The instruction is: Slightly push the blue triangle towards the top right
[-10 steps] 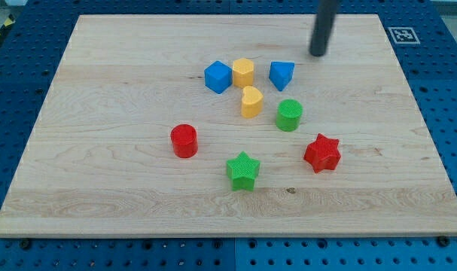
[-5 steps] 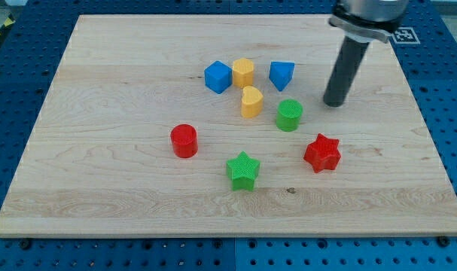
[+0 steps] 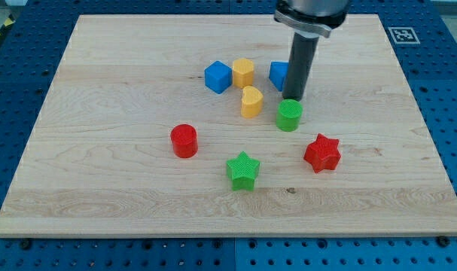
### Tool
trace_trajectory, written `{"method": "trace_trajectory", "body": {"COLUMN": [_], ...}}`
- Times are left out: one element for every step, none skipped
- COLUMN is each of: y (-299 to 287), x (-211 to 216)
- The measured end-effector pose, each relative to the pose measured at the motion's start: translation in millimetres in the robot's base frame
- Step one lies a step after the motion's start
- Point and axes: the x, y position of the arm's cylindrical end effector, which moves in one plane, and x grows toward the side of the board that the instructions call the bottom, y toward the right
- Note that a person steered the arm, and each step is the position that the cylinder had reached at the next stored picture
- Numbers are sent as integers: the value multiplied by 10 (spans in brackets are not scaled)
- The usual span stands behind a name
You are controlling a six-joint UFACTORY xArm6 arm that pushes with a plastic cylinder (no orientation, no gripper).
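Observation:
The blue triangle [image 3: 278,74] lies near the top middle of the wooden board [image 3: 100,173], partly hidden behind my rod. My tip [image 3: 294,100] is just below and right of the blue triangle, at the top edge of the green cylinder [image 3: 289,116]. I cannot tell whether the tip touches either block.
A blue cube [image 3: 217,77] and a yellow block [image 3: 243,72] sit left of the triangle, with a yellow heart-like block [image 3: 251,102] below them. A red cylinder [image 3: 184,141], a green star [image 3: 243,170] and a red star [image 3: 322,153] lie lower down.
My tip moved down from the top right, then left, and now stands between the blue triangle and the green cylinder. No block has visibly moved.

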Motion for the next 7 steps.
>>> {"method": "trace_trajectory", "body": {"y": [-161, -397, -440, -422, -332, -170, -57], "x": [-1, -1, -1, -70, -287, -379, -379]}}
